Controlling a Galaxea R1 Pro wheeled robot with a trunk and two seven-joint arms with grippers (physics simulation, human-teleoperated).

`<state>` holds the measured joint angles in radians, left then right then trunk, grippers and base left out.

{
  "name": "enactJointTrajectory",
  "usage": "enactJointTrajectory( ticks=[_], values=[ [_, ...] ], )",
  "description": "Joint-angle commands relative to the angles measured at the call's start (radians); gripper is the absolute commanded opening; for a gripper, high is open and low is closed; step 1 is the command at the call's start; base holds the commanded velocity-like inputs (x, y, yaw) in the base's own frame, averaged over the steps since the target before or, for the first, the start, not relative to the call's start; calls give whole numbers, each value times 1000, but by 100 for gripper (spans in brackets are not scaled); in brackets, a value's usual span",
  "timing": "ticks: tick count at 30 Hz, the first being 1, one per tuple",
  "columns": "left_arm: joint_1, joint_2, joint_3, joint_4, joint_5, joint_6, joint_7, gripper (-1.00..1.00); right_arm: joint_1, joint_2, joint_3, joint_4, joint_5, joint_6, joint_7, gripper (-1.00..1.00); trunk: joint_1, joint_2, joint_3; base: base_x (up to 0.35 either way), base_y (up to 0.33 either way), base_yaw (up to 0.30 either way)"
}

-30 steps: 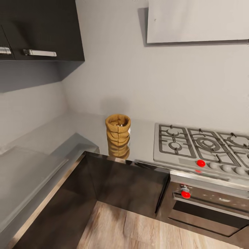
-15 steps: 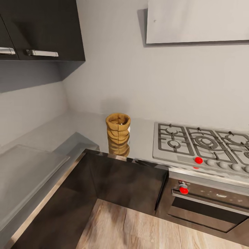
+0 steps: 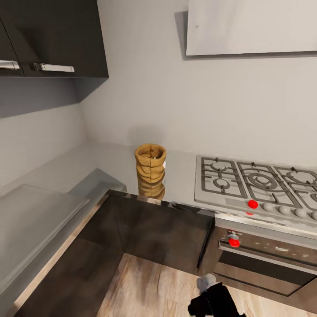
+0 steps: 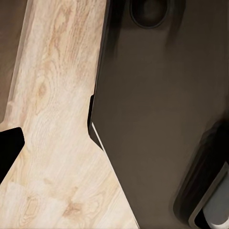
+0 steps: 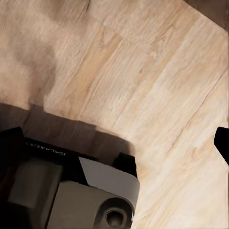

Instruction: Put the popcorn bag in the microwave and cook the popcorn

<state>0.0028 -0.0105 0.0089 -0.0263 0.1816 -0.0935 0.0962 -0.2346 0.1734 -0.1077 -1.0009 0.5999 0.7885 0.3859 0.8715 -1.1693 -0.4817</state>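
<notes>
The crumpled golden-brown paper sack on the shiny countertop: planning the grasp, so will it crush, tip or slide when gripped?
The crumpled golden-brown paper sack has ringed folds, so its walls probably give under a squeeze. It stands upright and taller than wide, so a high sideways push may tip it. The shiny grey countertop mirrors it, so it could slide easily.

A: Popcorn bag [image 3: 150,166]?
B: Upright on countertop [image 3: 110,163], near front edge, by inner corner of the L.
A: Right of it?
B: Gas hob [image 3: 257,187], set in same top, apart from bag. Oven [image 3: 264,259] below hob.
A: Above?
B: Wall cabinets [image 3: 53,37] upper left, hood [image 3: 251,26] over hob. Floor [image 3: 149,286] before cabinet fronts.
</notes>
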Motion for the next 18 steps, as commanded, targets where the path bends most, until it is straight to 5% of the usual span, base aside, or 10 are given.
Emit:
enactJointTrajectory(
  ticks=[1,6,9,13,18],
  values=[
    [0,-1,0,-1,6,-2,2,100,0,1,21,-60,7,44,35,100,0,-1,-1,0,0,0],
    [0,0,0,-1,6,-2,2,100,-11,1,217,-401,-53,259,93,100,0,-1,-1,0,0,0],
    [0,0,0,-1,6,-2,2,100,-61,1,316,-502,-72,259,97,100,0,-1,-1,0,0,0],
    [0,0,0,-1,6,-2,2,100,-247,1,347,-526,-94,259,99,100,0,-1,-1,0,0,0],
    [0,0,0,-1,6,-2,2,100,-590,1,318,-519,-153,259,94,100,0,-1,-1,0,0,0]
  ],
)
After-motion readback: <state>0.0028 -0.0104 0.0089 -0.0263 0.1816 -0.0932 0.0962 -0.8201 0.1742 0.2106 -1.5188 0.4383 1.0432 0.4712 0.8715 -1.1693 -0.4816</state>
